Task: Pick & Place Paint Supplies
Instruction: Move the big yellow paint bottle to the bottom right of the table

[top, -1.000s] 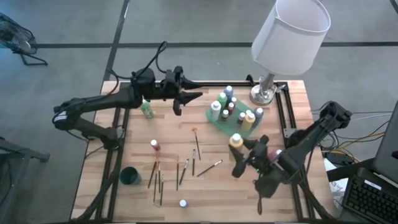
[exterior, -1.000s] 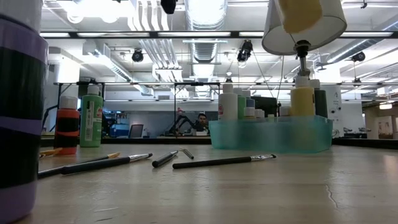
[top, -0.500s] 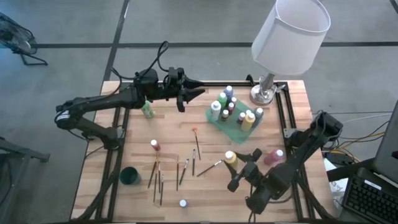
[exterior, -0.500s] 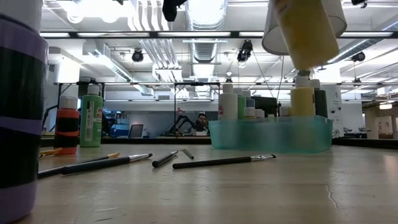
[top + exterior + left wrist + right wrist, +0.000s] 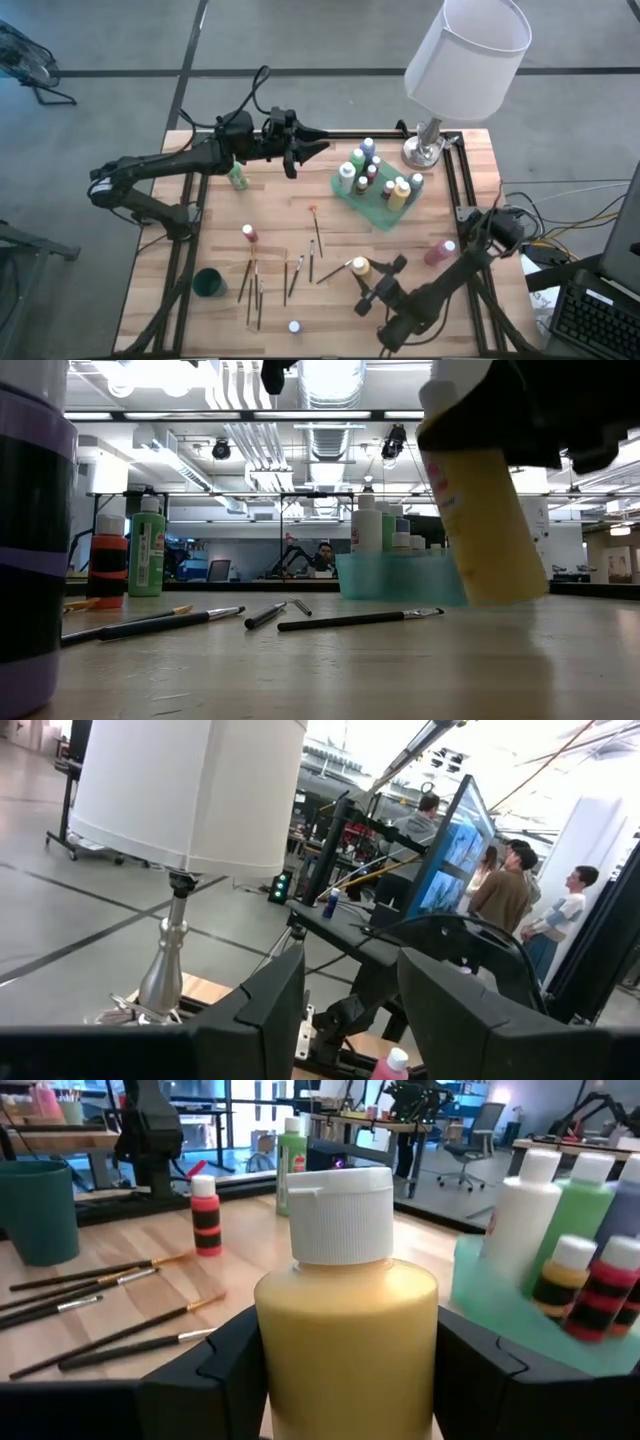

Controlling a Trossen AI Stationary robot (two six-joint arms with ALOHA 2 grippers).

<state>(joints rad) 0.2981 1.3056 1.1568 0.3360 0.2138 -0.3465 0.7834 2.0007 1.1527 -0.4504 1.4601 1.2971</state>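
We are holding a yellow paint bottle point(image 5: 361, 267) with a white cap between the two fingers of our right gripper point(image 5: 372, 283), low and right of centre in the high view; the right wrist view is showing the fingers point(image 5: 215, 1370) pressing on both sides of the bottle's body point(image 5: 345, 1342). In the low view the bottle point(image 5: 480, 510) is tilting, its base hanging just above the table point(image 5: 320, 670). Our left gripper point(image 5: 305, 152) is waiting in the upper middle of the high view, raised over the table, its fingers point(image 5: 265, 1010) standing apart on nothing. The translucent green tray point(image 5: 378, 212), right of centre, is carrying several bottles point(image 5: 372, 172). A green bottle point(image 5: 237, 177) is standing at upper left, a red one point(image 5: 248, 233) left of centre, a pink one point(image 5: 440, 252) at right, and a small bottle point(image 5: 294, 327) near the bottom edge. Brushes point(image 5: 290, 272) are lying scattered across the lower middle, beside a dark green cup point(image 5: 209, 283). A lamp point(image 5: 462, 60) is standing at upper right.
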